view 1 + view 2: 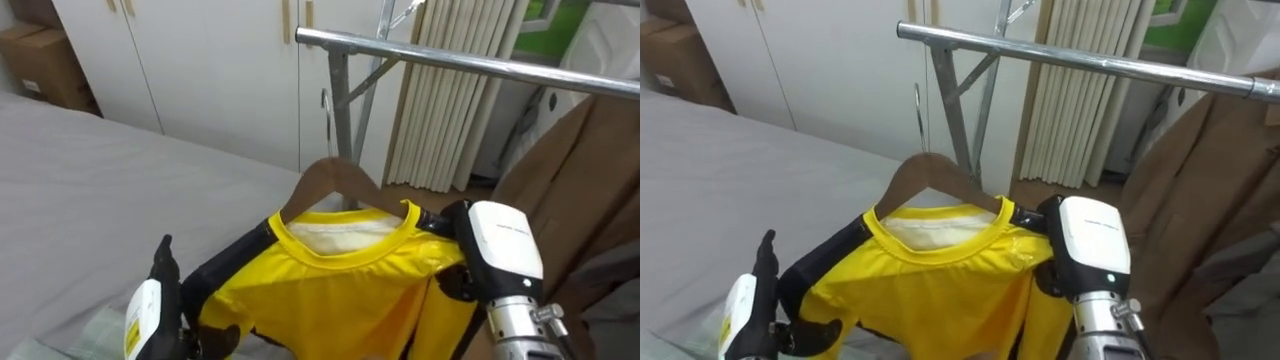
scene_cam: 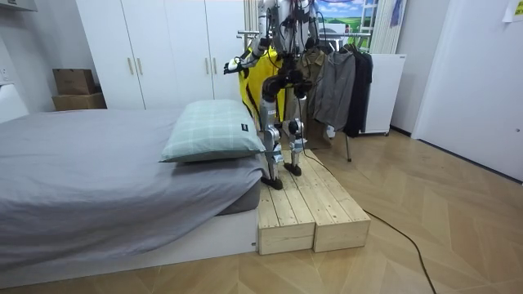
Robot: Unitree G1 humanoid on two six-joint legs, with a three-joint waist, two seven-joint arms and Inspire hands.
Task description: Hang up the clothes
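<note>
Raised too little, the brown wooden hanger [image 1: 335, 180] in the yellow shirt [image 1: 330, 290] may miss the grey metal rail [image 1: 450, 58] above the left hand [image 1: 150, 310] and right hand [image 1: 500, 240], the left open and empty, the right shut on the shirt's shoulder.

Eye views: on the robot's head, looking down and forward, close to the yellow shirt [image 1: 340, 285] and the clothes rail [image 1: 470, 62].
Eye offset: slight, sideways.
Room view: stands well back on the floor, faces the wardrobe [image 2: 163, 49], and takes in all but the top of the robot on the wooden platform [image 2: 315, 212].
Shared: shirt, rail, wardrobe, bed [image 1: 120, 170].
</note>
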